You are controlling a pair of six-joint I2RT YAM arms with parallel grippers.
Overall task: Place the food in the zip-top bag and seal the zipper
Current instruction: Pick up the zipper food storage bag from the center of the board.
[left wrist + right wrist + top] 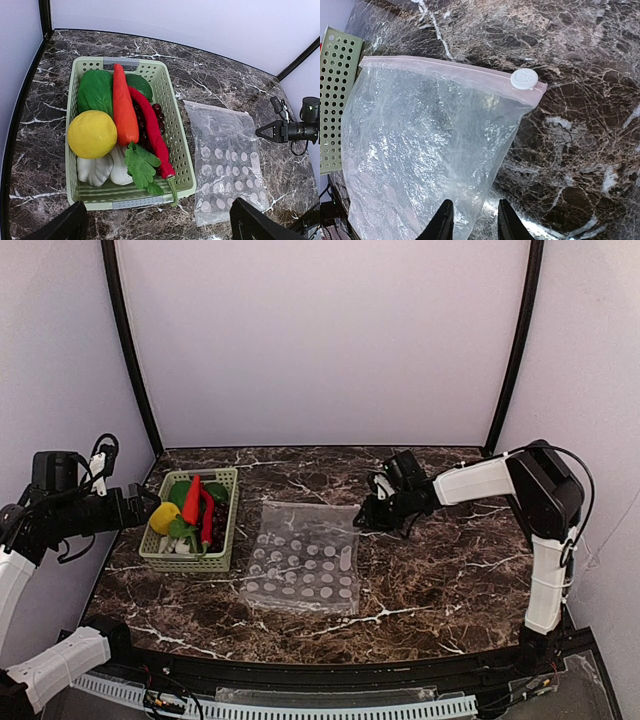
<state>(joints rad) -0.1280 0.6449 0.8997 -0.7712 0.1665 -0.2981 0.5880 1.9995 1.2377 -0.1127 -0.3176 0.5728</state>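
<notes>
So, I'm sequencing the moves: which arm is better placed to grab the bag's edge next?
Right, probably. The right pincer hangs at the bag's right edge, near the zipper. The left pincer hangs open over the basket, apart from the bag.

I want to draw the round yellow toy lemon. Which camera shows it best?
The left wrist view: the round yellow toy lemon sits large and unblocked in the pale green mesh basket. The top view shows it small; the right wrist view misses it.
</notes>
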